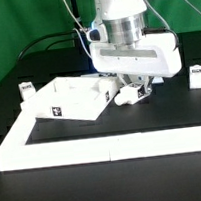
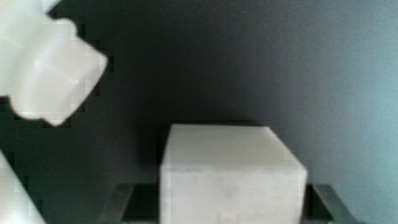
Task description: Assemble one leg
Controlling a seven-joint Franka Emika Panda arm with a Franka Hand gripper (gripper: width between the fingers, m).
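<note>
The white square tabletop [image 1: 60, 101] lies flat on the black table at the exterior view's left, with marker tags on its side. My gripper [image 1: 135, 91] hangs just beside its right corner. A white leg [image 1: 122, 99] sits between the fingers, low over the table and close to that corner. In the wrist view the leg [image 2: 231, 168] is a white block filling the gap between my two dark fingers [image 2: 135, 200], which press on its sides. A blurred white part [image 2: 54, 70] shows beside it; I cannot tell which part it is.
A white L-shaped rim [image 1: 53, 146] borders the table at the front and the exterior view's left. Small white tagged pieces stand at the far left [image 1: 25, 89] and far right [image 1: 197, 76]. A green backdrop is behind.
</note>
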